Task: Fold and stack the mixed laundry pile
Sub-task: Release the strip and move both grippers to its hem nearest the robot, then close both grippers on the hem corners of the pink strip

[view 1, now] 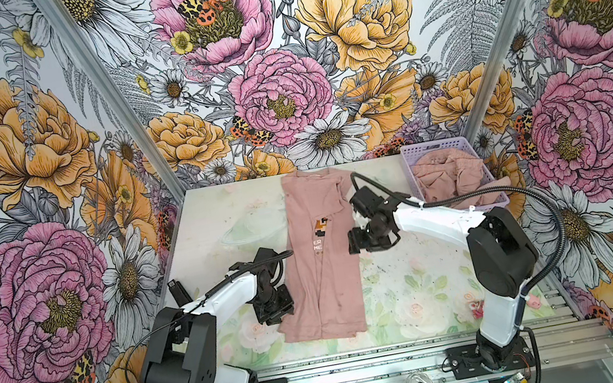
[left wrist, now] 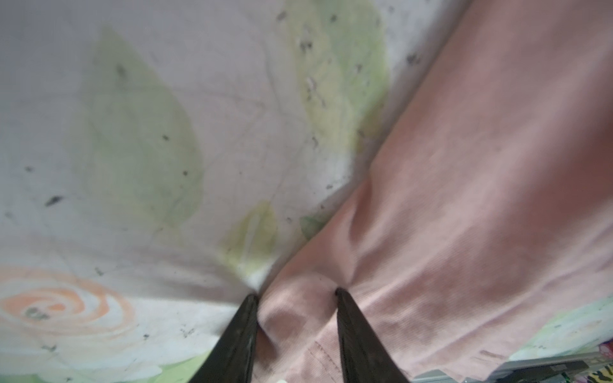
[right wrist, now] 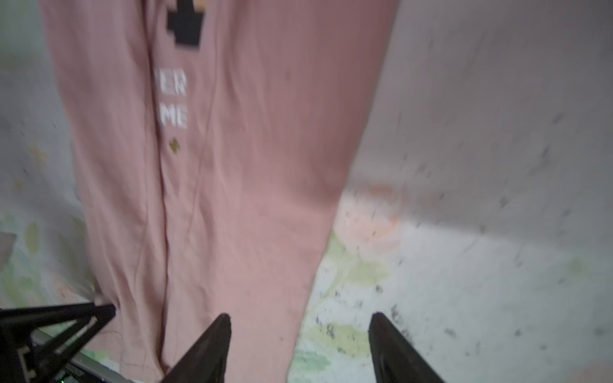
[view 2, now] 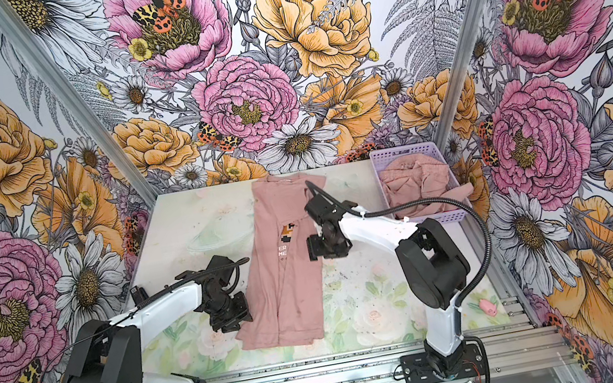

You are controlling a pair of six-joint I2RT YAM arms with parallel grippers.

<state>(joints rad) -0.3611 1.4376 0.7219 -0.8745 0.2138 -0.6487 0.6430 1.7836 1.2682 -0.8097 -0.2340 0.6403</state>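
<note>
The T-shirt [view 1: 315,267] lies flat on the desk [view 1: 414,267], near the middle and slightly toward the left arm's side. It is folded lengthwise into a narrow strip. Its long axis runs from the near edge of the desk to the far edge. The collar points toward the far wall and the hem toward the arm bases. The pixel-art print [view 1: 321,226] and the white lettering [right wrist: 172,99] sit at mid-length, cut off along a fold line. The left fingers [left wrist: 356,341] are at the shirt's left edge, close to the hem. They are partly closed, with a bunched fold of cloth between them and creases spreading from one tip. Whether the cloth is firmly clamped cannot be told. The right fingers [right wrist: 210,358] are at the shirt's right edge at mid-length. They stand wide apart and hold nothing, one over the cloth and one over bare desk. The lavender basket [view 1: 436,145] stands at the far right corner, well apart from the shirt. It holds crumpled dusty-pink garments [view 1: 450,177], with part of one draped over its near rim.
</note>
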